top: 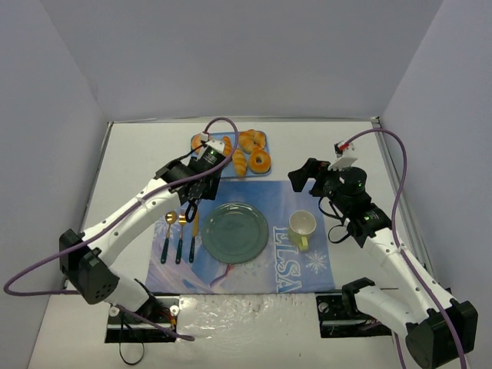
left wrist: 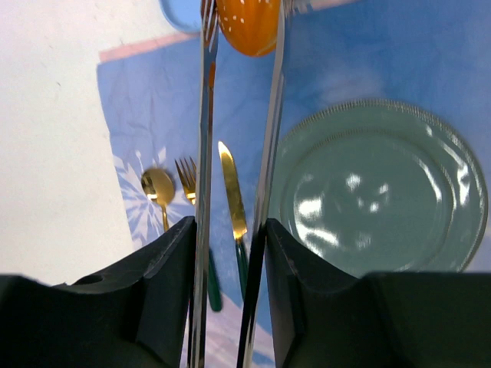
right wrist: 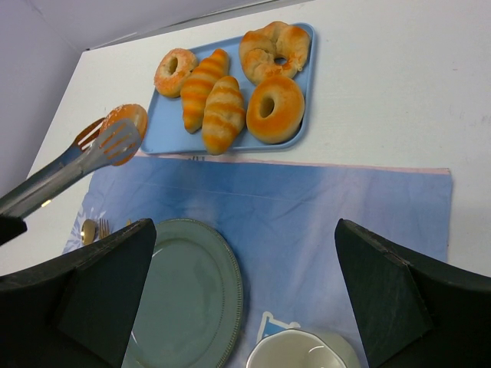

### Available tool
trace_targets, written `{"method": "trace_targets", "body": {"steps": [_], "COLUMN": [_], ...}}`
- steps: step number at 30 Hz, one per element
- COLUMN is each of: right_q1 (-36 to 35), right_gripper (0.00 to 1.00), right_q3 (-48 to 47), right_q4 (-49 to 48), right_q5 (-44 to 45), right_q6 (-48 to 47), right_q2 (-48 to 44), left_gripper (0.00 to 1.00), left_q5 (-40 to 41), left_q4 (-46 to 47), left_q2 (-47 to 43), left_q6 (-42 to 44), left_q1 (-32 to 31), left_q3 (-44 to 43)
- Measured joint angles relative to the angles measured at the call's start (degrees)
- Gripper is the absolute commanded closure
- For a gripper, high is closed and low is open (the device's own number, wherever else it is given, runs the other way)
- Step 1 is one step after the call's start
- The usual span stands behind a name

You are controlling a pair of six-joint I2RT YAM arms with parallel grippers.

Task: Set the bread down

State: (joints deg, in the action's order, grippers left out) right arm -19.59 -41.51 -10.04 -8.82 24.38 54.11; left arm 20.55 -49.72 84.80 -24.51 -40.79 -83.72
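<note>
In the left wrist view, my left gripper (left wrist: 230,230) is shut on a pair of metal tongs (left wrist: 205,115). The tongs' tips pinch an orange ring of bread (left wrist: 249,23). The right wrist view shows the tongs (right wrist: 92,153) holding the bread (right wrist: 126,119) in the air, just off the near left corner of the blue tray (right wrist: 165,130). The green plate (top: 234,231) lies on the blue placemat, to the right of the tongs. My left gripper (top: 206,160) hangs over the tray's near left part. My right gripper (right wrist: 244,230) is open and holds nothing, above the placemat.
The tray (top: 246,176) carries two striped rolls (right wrist: 211,100), a plain ring (right wrist: 272,107), a frosted ring (right wrist: 173,70) and a twisted piece (right wrist: 272,46). A spoon (left wrist: 157,188), fork (left wrist: 186,176) and knife (left wrist: 230,184) lie left of the plate. A cup (top: 302,224) stands to its right.
</note>
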Motion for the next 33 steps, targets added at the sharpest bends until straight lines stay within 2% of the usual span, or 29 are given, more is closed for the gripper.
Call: {"method": "trace_targets", "body": {"steps": [7, 16, 22, 28, 33], "right_q1": [0.0, 0.0, 0.0, 0.0, 0.0], "right_gripper": [0.0, 0.0, 0.0, 0.0, 0.0], "right_q3": [0.5, 0.5, 0.5, 0.5, 0.5], "right_q4": [-0.07, -0.46, -0.5, -0.48, -0.48], "right_q5": [0.36, 0.94, 1.05, 1.11, 1.11], "right_q6": [0.0, 0.02, 0.0, -0.02, -0.04], "right_q2": [0.44, 2.09, 2.51, 2.8, 2.8], "left_gripper": [0.8, 0.79, 0.78, 0.72, 0.66], "left_q5": [-5.69, -11.95, -14.27, -14.39, -13.16], "left_q4": [-1.53, 0.22, 2.78, 5.16, 4.99], "left_q2": [-9.26, -17.58, -15.63, -10.99, -9.3], "left_q6": [-0.18, -1.81, -2.87, -4.01, -4.98], "left_q1": [-7.76, -11.57, -15.25, -20.28, -22.12], "left_q3": [12.22, 19.76, 22.42, 22.47, 22.47]}}
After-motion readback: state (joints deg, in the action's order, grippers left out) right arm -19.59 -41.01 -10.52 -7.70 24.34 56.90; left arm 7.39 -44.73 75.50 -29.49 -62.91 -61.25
